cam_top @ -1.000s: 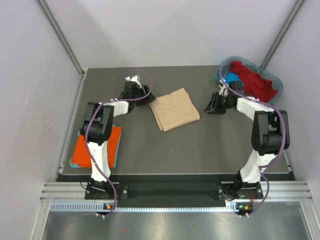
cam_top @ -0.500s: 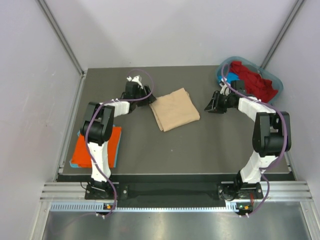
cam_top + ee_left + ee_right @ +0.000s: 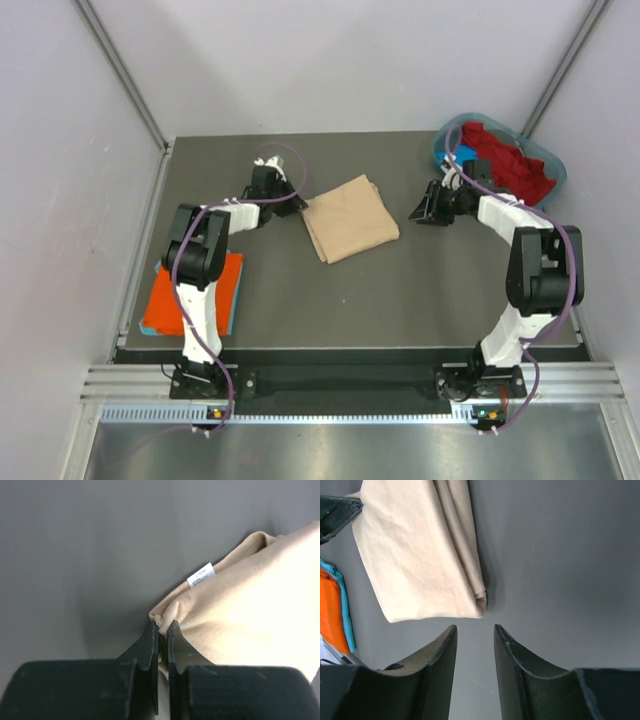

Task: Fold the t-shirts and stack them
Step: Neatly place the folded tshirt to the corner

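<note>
A folded beige t-shirt [image 3: 348, 218] lies in the middle of the table, its white neck label [image 3: 201, 575] facing the left wrist camera. My left gripper [image 3: 297, 203] is shut on the shirt's left corner [image 3: 161, 625], with cloth pinched between the jaws. My right gripper [image 3: 422, 211] hovers open just right of the shirt, nothing between its fingers [image 3: 474, 627]; the shirt's folded edge [image 3: 415, 555] lies a little ahead of them. A folded orange t-shirt [image 3: 223, 300] lies on a blue one [image 3: 233, 295] at the near left. A red and a blue t-shirt [image 3: 512, 166] lie in the tub.
The teal-blue tub [image 3: 553, 165] stands at the far right corner, close behind my right arm. The left gripper's fingertip [image 3: 337, 510] shows at the top left of the right wrist view. Grey walls close in the table at the back and both sides.
My left gripper has shut on the beige t-shirt's left corner; it stood open before. The right gripper has hardly moved.
</note>
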Tool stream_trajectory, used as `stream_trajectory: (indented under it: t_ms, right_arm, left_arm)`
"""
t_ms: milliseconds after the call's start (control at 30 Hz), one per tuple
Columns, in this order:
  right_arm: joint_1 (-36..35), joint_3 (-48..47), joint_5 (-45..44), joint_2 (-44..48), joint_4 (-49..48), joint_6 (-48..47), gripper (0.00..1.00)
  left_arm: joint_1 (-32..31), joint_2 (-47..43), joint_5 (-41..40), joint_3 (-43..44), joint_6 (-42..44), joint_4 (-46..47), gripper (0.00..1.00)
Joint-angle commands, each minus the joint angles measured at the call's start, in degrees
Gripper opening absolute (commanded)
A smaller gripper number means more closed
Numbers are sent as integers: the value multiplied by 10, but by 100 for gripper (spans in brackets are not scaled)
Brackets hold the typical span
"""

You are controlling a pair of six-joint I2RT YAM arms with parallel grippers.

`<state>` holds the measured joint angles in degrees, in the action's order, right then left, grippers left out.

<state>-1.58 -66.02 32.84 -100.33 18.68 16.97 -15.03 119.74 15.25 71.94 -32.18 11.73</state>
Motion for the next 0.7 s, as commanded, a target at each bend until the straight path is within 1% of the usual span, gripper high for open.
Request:
stream_trajectory:
  t_ms: [0,67,133,267,367,500,633,667]
  right_arm:
    - [9,5,-1,37,-21,13,36]
    - [6,7,-4,44,-22,19,36]
    - [4,7,-2,49,-22,22,36]
    - [-2,10,-3,60,-25,34,37]
    - [-25,15,-8,61,-27,43,37]
    - [-85,17,-23,54,-28,49,37]
    - [-115,9,-20,44,-33,55,38]
    - [-120,8,-19,45,-34,55,38]
  left_arm:
    - [-8,-21,-13,-21,-33,-133,0]
    - [-8,-42,-45,-24,-40,-162,0]
    - [-8,-84,-71,-37,-52,-184,0]
    - [-10,-137,-117,-31,-74,-255,0]
    - [-15,-173,-170,-24,-85,-318,0]
    - [-15,-230,-227,-28,-95,-387,0]
    - [-15,-279,-299,-19,-96,-452,0]
    - [-15,-296,-305,-16,-94,-473,0]
